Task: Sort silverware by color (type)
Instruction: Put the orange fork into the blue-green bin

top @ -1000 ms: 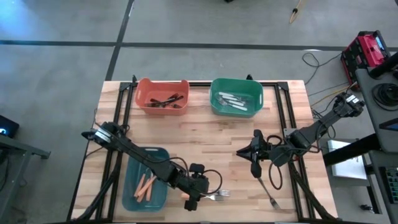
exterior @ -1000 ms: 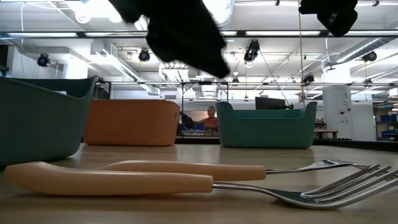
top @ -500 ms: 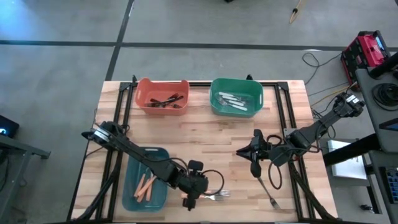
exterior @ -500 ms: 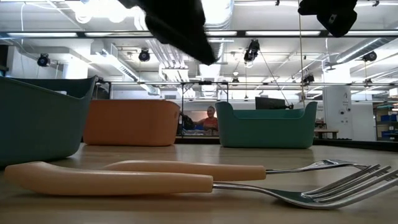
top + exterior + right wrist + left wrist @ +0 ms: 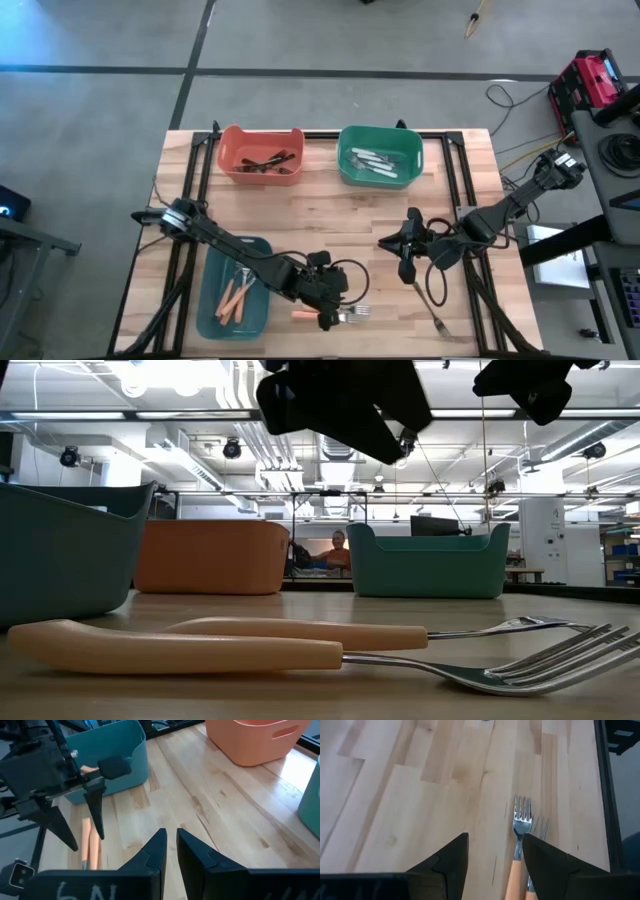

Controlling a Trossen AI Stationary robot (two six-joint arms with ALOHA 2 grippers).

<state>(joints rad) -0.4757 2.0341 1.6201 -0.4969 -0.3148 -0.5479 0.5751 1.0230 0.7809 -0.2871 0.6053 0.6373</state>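
Silverware left to sort, seen from the high view: two orange-handled forks (image 5: 335, 315) lie on the tabletop (image 5: 330, 215) directly beneath the left gripper (image 5: 328, 312), and a dark utensil (image 5: 432, 308) lies just below and beyond the right gripper (image 5: 403, 256). The left arm reaches out low over the blue bin (image 5: 212, 310), which holds more orange-handled pieces, wrist turned down at the forks. The right arm is stretched in from the table's edge and hangs mid-table. Well beyond both grippers, the orange bin (image 5: 232, 150) holds dark pieces and the green bin (image 5: 350, 172) pale ones.

Low view: the left gripper (image 5: 345, 405) hangs above the two forks (image 5: 300, 645), not touching them; they lie side by side, handles nearly touching.

Left wrist view: the left gripper's fingers (image 5: 452, 857) stand apart, and one fork shows between them, close to the right finger, the other partly hidden behind that finger. Closing from here would likely miss, or nip one handle at its edge and skew it. Because the forks lie so close, a descent could also catch both or push one away.

Right wrist view: the right gripper's fingers (image 5: 157, 850) are together and hold nothing; the left gripper (image 5: 75, 825) shows ahead, above the forks (image 5: 90, 842).
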